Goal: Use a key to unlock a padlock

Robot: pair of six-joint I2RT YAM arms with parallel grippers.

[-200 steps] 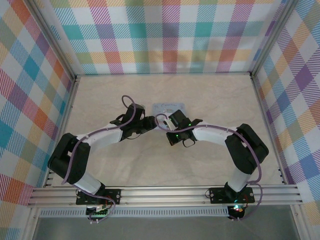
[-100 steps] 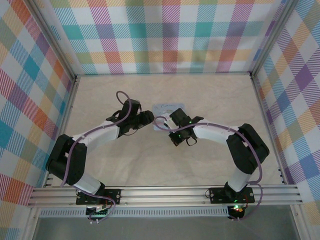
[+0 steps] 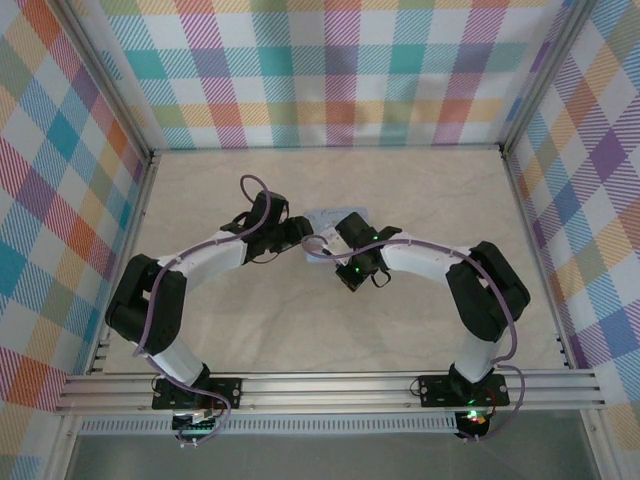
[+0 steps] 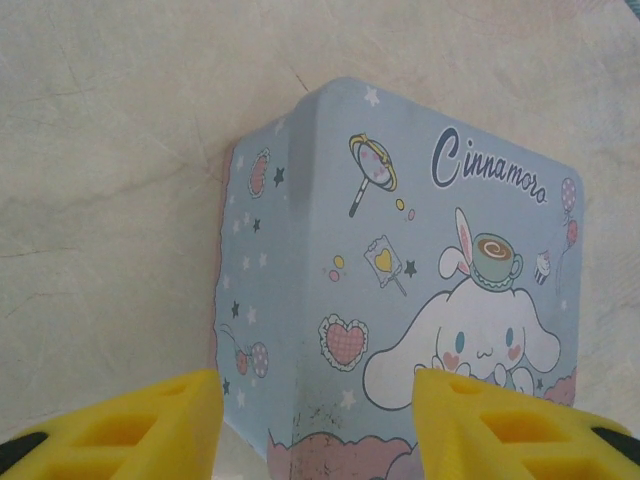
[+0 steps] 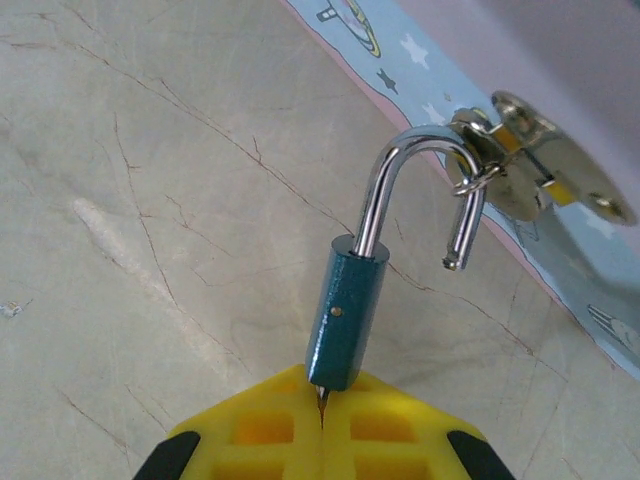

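The box (image 3: 345,212) lies on the table (image 3: 430,185), a little behind its middle. The left gripper (image 4: 315,420) is at its left, with one finger on each side of a box edge. The padlock (image 5: 345,320) is hooked by its bow into the latch (image 5: 530,175) on the box wall. The key (image 5: 321,398) enters the padlock from below, between the fingers of the right gripper (image 5: 322,415).

White arms (image 3: 205,262), purple cables (image 3: 247,181), yellow-fingered hands (image 5: 322,415)
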